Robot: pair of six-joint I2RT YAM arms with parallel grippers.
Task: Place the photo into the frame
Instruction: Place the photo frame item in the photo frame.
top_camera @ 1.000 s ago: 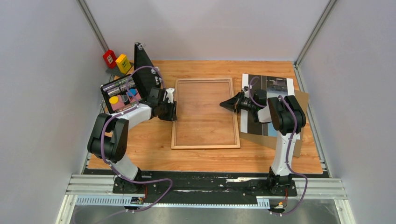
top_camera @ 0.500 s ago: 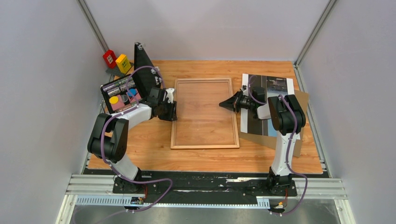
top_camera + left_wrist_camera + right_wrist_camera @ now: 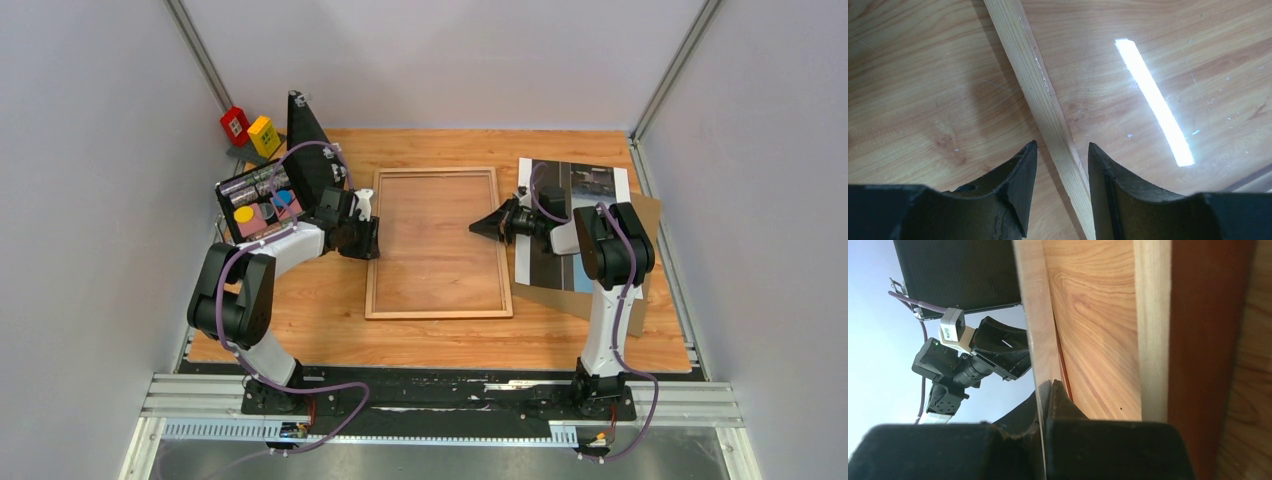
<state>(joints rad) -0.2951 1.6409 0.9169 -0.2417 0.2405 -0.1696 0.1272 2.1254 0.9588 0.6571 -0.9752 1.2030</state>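
Left gripper (image 3: 1063, 146) half-open astride frame (image 3: 1032, 70)

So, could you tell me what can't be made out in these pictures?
- Photo: middle hidden by the right arm, top view.
- Board: mostly under photo and arm.
- Right gripper: whether it touches the frame; too small from above, too close in wrist view.
- Case contents: too small, top view.

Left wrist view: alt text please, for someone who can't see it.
The left gripper stands open astride the pale rail of the frame, which runs diagonally up the picture. Table lies left of the rail; right of it the clear pane reflects a bright strip of light.
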